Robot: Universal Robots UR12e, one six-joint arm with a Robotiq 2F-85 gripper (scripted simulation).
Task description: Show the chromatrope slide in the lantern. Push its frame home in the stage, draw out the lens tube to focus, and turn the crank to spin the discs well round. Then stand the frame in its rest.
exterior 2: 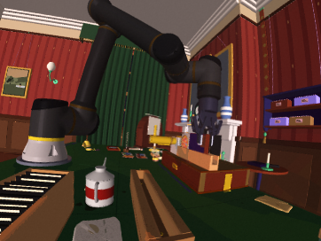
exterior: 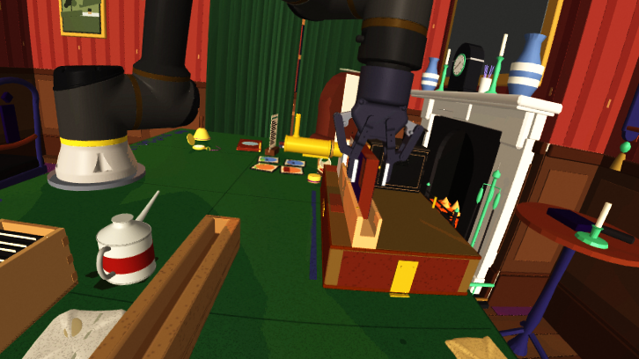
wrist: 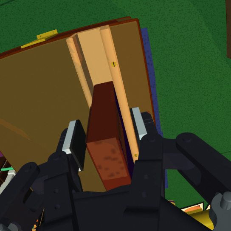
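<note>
The lantern body (exterior: 342,102) is mostly hidden behind my arm; only part of its black housing and its brass lens tube (exterior: 310,146) show at the back of the table. The chromatrope frame (wrist: 107,138), a dark red wooden slab, stands on edge in the groove of the lantern's pale wooden stage (exterior: 359,207). The stage sits on a red-brown case (exterior: 393,241). My gripper (wrist: 103,138) hangs over the frame's top end, open, with a finger on either side and holding nothing. The frame's lower part is hidden in the stage.
A white fireplace (exterior: 473,147) with a fire stands behind the case. A long wooden trough (exterior: 178,285) and a white oil can (exterior: 125,250) lie in front on the green table. Loose slides (exterior: 279,164) lie near the lens tube. A round side table (exterior: 581,232) stands on the right.
</note>
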